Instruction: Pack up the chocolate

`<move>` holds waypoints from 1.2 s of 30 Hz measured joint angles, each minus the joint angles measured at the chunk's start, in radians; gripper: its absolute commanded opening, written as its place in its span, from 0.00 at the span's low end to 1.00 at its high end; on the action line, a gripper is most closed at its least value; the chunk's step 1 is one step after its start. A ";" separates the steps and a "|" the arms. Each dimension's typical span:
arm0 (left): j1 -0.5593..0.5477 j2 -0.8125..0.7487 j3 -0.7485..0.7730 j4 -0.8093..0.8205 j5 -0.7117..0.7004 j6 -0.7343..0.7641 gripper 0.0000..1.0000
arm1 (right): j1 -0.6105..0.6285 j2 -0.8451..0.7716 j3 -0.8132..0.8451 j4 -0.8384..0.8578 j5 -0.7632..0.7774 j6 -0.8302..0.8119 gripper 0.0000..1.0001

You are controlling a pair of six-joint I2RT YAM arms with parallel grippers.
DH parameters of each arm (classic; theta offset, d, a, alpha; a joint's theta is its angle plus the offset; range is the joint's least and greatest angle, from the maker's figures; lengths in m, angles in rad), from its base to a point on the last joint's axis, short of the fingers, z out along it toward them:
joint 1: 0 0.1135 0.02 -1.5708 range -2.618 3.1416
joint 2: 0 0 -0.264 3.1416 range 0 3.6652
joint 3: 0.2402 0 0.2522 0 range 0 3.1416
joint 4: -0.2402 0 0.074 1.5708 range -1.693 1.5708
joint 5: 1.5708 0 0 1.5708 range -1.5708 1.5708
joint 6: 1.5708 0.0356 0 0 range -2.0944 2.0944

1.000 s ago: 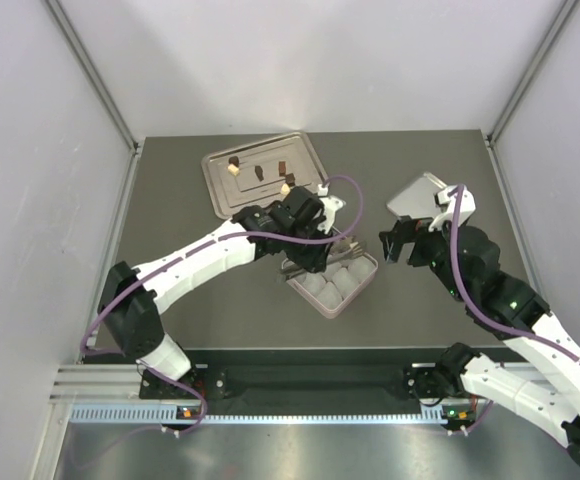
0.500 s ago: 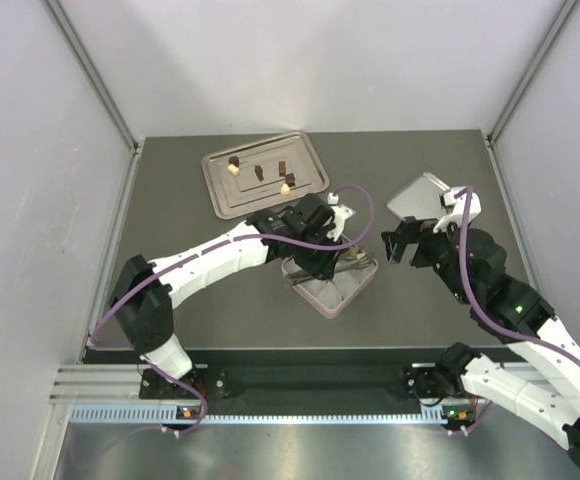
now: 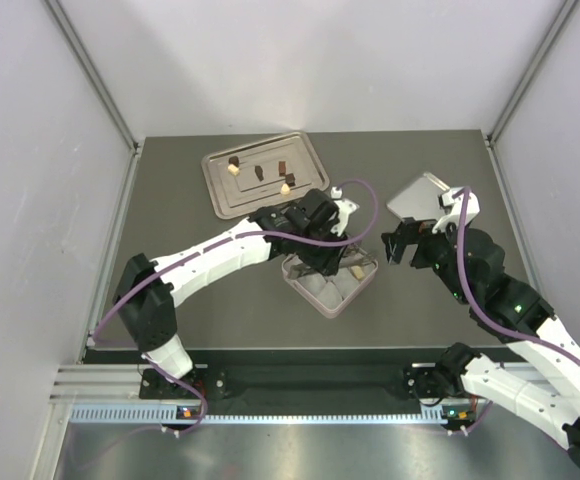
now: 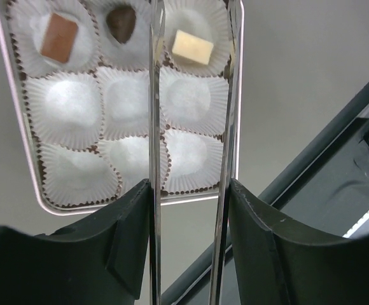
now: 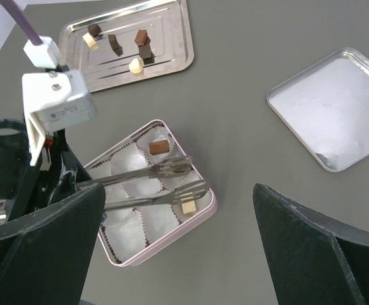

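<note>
The dark grey table (image 3: 420, 160) carries three things, none touching another. A rectangular silver metal tray (image 3: 232, 198) lies flat at about eleven o'clock, toward the far edge. A smaller square silver tray (image 3: 415, 198) lies at about two o'clock, turned corner-on to the table's edges, and the pink square compartmented box (image 3: 315, 290) sits just off the middle toward six o'clock, also turned at an angle.
</note>
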 measured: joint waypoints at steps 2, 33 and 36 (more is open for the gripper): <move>0.000 0.000 0.019 -0.007 -0.016 0.000 0.54 | 0.000 0.000 0.000 0.000 0.000 0.000 1.00; 0.501 0.244 0.323 -0.008 -0.354 -0.051 0.56 | 0.000 0.007 -0.002 0.004 -0.016 -0.012 1.00; 0.510 0.297 0.323 0.006 -0.354 -0.057 0.56 | 0.000 0.009 -0.005 0.018 -0.016 -0.019 1.00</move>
